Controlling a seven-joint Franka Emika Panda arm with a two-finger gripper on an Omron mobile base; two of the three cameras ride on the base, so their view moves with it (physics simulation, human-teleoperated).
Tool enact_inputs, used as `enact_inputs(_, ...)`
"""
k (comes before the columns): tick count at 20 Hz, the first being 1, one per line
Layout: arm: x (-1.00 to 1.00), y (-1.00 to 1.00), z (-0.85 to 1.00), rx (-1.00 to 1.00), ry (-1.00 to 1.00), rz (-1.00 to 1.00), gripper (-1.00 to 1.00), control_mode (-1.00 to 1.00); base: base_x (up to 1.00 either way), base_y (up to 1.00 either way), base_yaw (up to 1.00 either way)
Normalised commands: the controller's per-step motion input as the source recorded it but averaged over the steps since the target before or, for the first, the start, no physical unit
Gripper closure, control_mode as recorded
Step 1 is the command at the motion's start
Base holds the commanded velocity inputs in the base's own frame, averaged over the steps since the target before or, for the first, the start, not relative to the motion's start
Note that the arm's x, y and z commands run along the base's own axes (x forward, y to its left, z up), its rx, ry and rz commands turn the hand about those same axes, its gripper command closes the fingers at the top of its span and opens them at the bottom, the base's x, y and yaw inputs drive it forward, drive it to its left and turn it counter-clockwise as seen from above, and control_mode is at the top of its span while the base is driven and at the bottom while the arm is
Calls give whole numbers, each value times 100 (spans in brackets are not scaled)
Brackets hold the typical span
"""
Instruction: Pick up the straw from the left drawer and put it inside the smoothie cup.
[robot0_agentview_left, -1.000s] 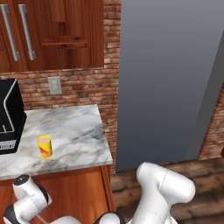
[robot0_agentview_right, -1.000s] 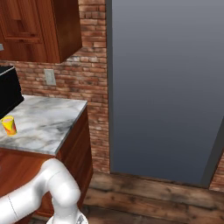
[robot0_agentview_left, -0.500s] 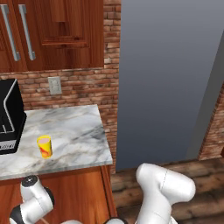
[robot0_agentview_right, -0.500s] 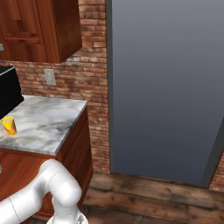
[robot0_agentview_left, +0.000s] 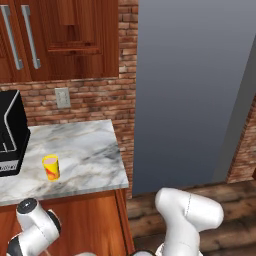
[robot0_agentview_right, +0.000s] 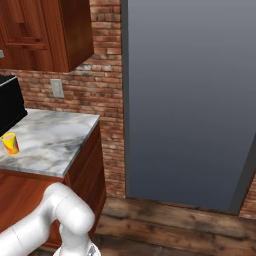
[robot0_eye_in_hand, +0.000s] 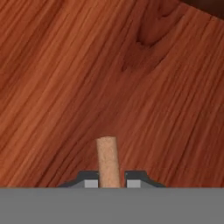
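In the hand view my gripper (robot0_eye_in_hand: 108, 179) is shut on the straw (robot0_eye_in_hand: 108, 157), a pale tan stick standing up between the two dark fingertips. Behind it lies the glossy reddish-brown wooden bottom of the left drawer (robot0_eye_in_hand: 65, 65). The smoothie cup (robot0_agentview_left: 50, 166), yellow with a red-orange marking, stands upright near the front of the marble counter (robot0_agentview_left: 85, 150); the right base view has the cup (robot0_agentview_right: 10, 143) at its left edge. My arm bends down below the counter's front at the lower left of the left base view.
A big black appliance (robot0_agentview_left: 10, 132) stands on the counter left of the cup. Upper cabinets with metal bar handles (robot0_agentview_left: 60, 35) hang above. A tall grey panel (robot0_agentview_left: 190, 90) rises right of the brick wall, with wooden floor below.
The arm's link at the lower left of the left base view has crept slightly upward. The cup has not moved.
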Motion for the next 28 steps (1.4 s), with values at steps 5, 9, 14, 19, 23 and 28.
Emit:
enact_inputs(5, 0, -14, 100, -15, -6, -2, 100, -100, 0, 0, 0)
enact_inputs(9, 0, -26, 100, -12, -22, -1, 100, -100, 0, 0, 0)
enact_inputs(14, 0, -38, 100, -3, -37, 0, 100, -100, 0, 0, 0)
enact_inputs(19, 0, -40, 100, -3, -35, 0, 100, -100, 0, 0, 0)
enact_inputs(23, 0, -54, 98, -1, -35, -1, 100, -100, 0, 0, 0)
enact_inputs(28, 0, -47, 77, 0, -41, 0, 100, -100, 0, 0, 0)
